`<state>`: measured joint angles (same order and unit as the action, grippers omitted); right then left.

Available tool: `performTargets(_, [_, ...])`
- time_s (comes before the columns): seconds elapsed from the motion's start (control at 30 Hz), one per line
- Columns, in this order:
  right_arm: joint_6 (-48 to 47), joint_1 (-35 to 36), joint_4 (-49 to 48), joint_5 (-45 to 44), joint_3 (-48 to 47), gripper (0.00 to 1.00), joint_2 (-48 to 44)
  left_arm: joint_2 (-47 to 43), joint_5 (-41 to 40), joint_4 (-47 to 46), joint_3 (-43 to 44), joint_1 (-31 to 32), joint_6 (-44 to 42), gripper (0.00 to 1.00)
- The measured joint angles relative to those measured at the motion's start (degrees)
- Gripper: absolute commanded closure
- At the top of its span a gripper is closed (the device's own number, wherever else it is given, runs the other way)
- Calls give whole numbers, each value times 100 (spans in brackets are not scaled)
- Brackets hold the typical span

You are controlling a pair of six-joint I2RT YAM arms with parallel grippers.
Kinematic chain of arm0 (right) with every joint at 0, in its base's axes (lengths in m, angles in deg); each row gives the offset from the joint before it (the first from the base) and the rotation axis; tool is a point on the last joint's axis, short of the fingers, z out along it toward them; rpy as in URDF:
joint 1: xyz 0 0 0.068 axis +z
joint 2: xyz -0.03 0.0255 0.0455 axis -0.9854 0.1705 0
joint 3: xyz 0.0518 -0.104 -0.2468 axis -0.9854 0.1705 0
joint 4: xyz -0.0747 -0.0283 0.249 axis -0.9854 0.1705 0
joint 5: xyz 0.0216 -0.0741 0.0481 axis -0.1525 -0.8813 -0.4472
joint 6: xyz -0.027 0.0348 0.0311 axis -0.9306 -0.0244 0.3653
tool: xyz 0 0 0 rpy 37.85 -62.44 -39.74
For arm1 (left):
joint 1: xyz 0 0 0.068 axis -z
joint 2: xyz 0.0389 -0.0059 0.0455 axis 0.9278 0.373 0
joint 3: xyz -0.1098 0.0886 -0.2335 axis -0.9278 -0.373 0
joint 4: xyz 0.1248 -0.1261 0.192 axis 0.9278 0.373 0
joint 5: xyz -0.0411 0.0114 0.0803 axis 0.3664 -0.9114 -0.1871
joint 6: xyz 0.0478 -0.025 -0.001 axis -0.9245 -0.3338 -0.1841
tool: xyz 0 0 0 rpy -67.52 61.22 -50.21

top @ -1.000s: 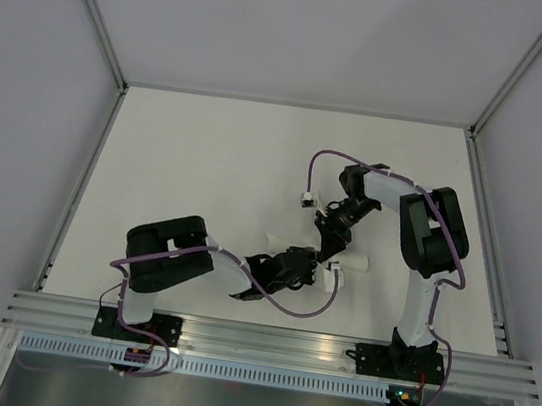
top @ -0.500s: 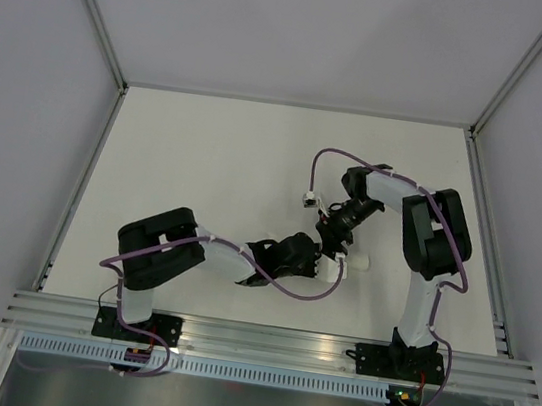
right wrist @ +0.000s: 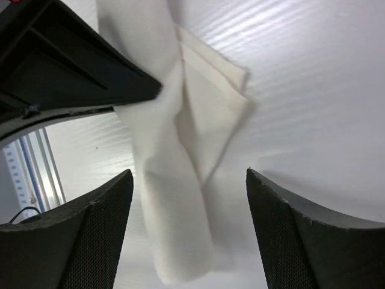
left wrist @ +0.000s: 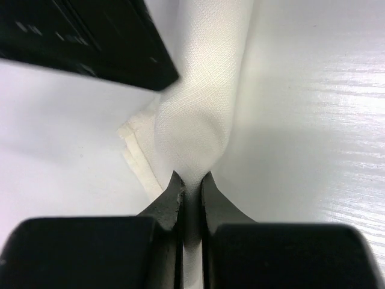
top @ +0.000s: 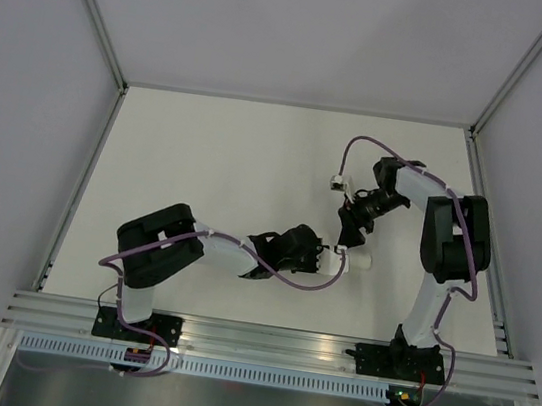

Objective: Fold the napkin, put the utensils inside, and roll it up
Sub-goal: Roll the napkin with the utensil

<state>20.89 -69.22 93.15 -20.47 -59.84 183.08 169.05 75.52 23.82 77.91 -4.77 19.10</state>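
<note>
1. We see the napkin [top: 356,261], rolled into a slim white bundle, lying on the bench [top: 204,174].
2. At the napkin's left end, the left claw [top: 322,260] is clamped tight on a fold of cloth.
3. Just beyond the napkin, the right claw [top: 351,239] hovers, fingers spread wide, gripping nothing.

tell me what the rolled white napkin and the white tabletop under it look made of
Rolled white napkin: woven fabric, likely cotton or linen, matte; a fine criss-cross weave and soft folds show. White tabletop: hard and smooth, semi-gloss, probably laminate or painted board; it reflects streaky glare with faint ribbing.
</note>
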Motion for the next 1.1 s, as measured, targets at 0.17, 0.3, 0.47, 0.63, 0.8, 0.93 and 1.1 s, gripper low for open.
performTargets(0.17, [111,-669,-293,291,-7,19,-417,0,428,417,245,-170,166,98])
performTargets(0.3, [142,-1298,-446,713,7,19,-918,33,894,942,562,-385,358,98])
performTargets(0.47, [393,-1799,-1394,863,970,17,-2131,221,1720,1829,1187,-761,621,98])
performTargets(0.63, [728,-1659,-2533,664,2503,16,-3703,664,2673,2894,2076,-1169,835,98])
performTargets(0.8, [872,-1134,-3560,48,3633,16,-4780,1196,3567,3845,2944,-1517,1029,97])
performTargets(0.93, [911,-140,-4205,-595,4426,15,-5375,1587,4098,4424,3499,-1698,1137,96])
performTargets(1.1, [918,588,-4809,-1252,4872,16,-5480,1928,4570,4905,3974,-1801,1250,96])
